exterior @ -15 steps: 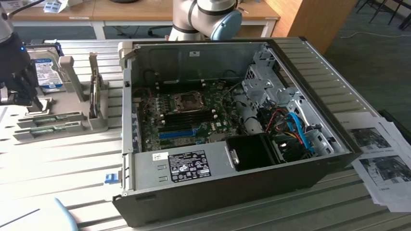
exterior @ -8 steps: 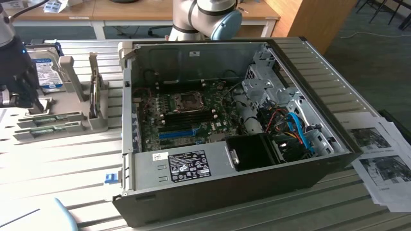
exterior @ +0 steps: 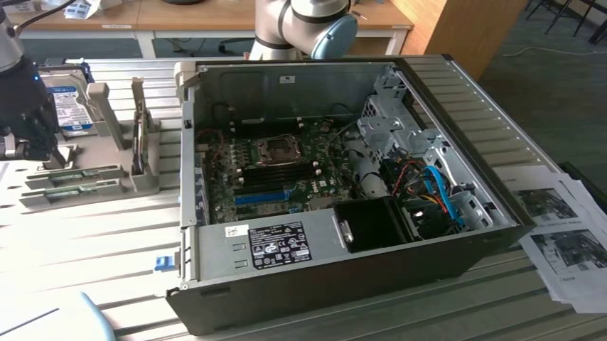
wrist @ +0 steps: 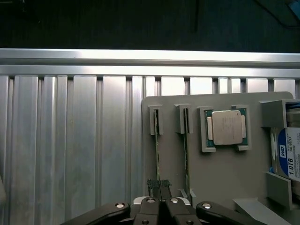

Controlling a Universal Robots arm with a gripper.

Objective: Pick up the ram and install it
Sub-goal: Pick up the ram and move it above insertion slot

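My end effector (wrist: 160, 188) has its fingers drawn together, and their dark pads sit right over the near end of the ram (wrist: 156, 150). The ram is a thin green strip standing on edge in the grey holder plate (wrist: 220, 187), running straight away from my fingertips to a clip at its far end. I can't tell whether the pads are pinching its top edge or hanging just above it. To do this pick well, I judge the pads should bear squarely across the board's thickness, on bare edge and not on chips. The pull should run in line with the holder's groove, because a board this slim would likely bind or bend if twisted. A second strip (wrist: 186, 150) stands just beside the ram and parallel to it, so there is little spare room on that flank. Further to the same side sit a processor (wrist: 227, 127) in its own cradle and a hard drive (wrist: 290, 157). The counter (wrist: 70, 140) is ribbed aluminium with long grooves that could snag a dropped part. The open computer case (exterior: 313, 284), with its motherboard (exterior: 275, 167), lies well apart from me toward the exterior view's right, and printed sheets (exterior: 564, 234) lie past it. Wooden desks (exterior: 124, 18) stand behind.
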